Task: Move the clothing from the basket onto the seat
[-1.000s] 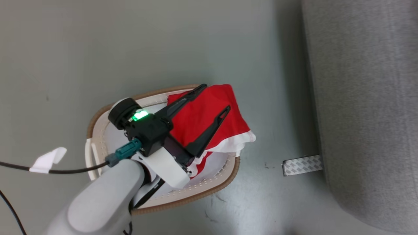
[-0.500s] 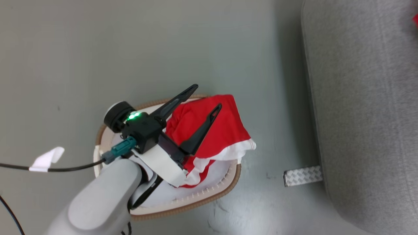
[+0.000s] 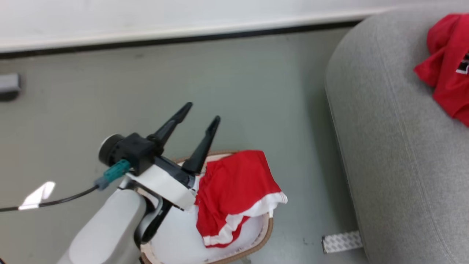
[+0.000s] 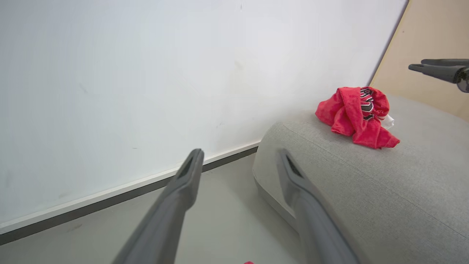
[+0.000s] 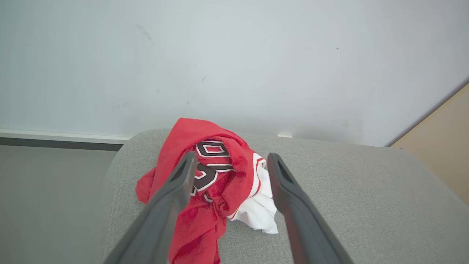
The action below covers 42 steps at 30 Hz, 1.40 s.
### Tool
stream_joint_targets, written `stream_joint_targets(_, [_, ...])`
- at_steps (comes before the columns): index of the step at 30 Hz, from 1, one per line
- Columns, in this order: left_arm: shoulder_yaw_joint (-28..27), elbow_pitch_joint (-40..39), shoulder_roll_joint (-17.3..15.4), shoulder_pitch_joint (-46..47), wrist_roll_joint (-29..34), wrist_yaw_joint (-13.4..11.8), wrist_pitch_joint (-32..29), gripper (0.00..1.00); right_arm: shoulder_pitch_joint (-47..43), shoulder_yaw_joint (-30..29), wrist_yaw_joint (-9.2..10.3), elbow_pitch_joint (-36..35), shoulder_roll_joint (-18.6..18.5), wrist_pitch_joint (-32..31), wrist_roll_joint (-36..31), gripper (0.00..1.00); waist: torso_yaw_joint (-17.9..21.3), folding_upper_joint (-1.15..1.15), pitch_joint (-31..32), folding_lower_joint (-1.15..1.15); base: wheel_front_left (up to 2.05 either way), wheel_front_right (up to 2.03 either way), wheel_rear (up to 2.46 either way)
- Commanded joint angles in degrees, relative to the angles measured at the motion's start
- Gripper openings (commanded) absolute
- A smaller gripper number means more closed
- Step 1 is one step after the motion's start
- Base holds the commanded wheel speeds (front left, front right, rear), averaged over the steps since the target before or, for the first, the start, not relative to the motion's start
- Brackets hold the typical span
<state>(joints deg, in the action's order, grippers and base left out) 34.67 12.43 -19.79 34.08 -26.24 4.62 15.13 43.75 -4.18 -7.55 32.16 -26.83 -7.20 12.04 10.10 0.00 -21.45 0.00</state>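
Note:
A red garment with white trim [image 3: 234, 187] lies draped over the far right rim of the white basket [image 3: 269, 227] on the floor. My left gripper [image 3: 202, 112] hangs above the basket's far edge, open and empty, its fingers [image 4: 183, 190] pointing at the wall. A second, crumpled piece of red clothing [image 3: 449, 66] rests on the grey seat [image 3: 395, 146] at the right. My right gripper [image 5: 231, 157] hovers open above the seat, back from that piece [image 5: 209, 176], holding nothing. It also shows from the side as the right gripper [image 4: 414, 65] above the seat [image 4: 384, 190].
A white wall with a dark baseboard [image 3: 183, 36] runs behind. On the floor by the seat's base lies a patterned tape patch [image 3: 340, 242]. A black cable with a white tag [image 3: 36, 194] trails left of my arm. Beside the seat stands a beige panel [image 5: 439, 139].
The head camera has tilted up, bringing the wall and the seat's garment into view. My left gripper has risen off the garment in the basket, still open.

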Motion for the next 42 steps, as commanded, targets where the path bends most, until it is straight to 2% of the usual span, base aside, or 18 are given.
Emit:
stream_joint_targets(1, [-1.5, -0.1, -0.1, -1.3, -0.2, -0.4, 0.0, 1.0, -2.1, 0.4, 0.12, -2.6, 0.6, 1.4, 1.1, 1.0, -1.6, 0.0, 2.9, 0.0, 0.0, 0.0, 0.0])
stream_joint_targets(7, [-6.6, 0.4, 0.5, -4.0, 0.4, -1.0, 0.0, 1.0, -8.1, 1.0, 0.12, -11.2, 3.3, 6.6, 3.4, 1.0, -4.3, 0.0, 5.9, 0.0, 0.0, 0.0, 0.0])
stream_joint_targets(17, [-15.4, 2.9, 2.8, -9.7, 2.9, -1.9, 0.0, 1.0, -20.9, 2.9, 0.12, -21.9, 12.4, 15.2, 2.9, 1.0, -9.5, 0.0, 11.6, 0.0, 0.0, 0.0, 0.0])
stream_joint_targets(23, [-20.1, 2.7, 4.5, -14.1, 5.3, -2.5, 0.0, 1.0, -28.0, 5.0, 0.12, -22.9, 17.9, 19.7, 1.7, 1.0, -10.7, 0.0, 14.6, 0.0, 0.0, 0.0, 0.0])
stream_joint_targets(29, [-25.1, 1.6, 7.4, -20.3, 8.2, -3.0, 0.0, 1.0, -34.3, 8.9, 0.12, -22.4, 20.3, 22.2, 0.8, 1.0, -11.2, 0.0, 18.0, 0.0, 0.0, 0.0, 0.0])
stream_joint_targets(37, [-29.4, -0.6, 10.7, -26.8, 13.4, -0.5, 0.0, 1.0, -39.7, 7.0, 0.12, -23.7, 23.0, 22.4, 0.8, 1.0, -10.4, 0.0, 19.8, 0.0, 0.0, 0.0, 0.0])
stream_joint_targets(42, [-31.1, -0.8, 11.8, -28.2, 15.2, 0.5, 0.0, 1.0, -40.7, 6.5, 0.12, -24.3, 23.8, 22.4, 1.0, 1.0, -9.8, 0.0, 19.8, 0.0, 0.0, 0.0, 0.0])
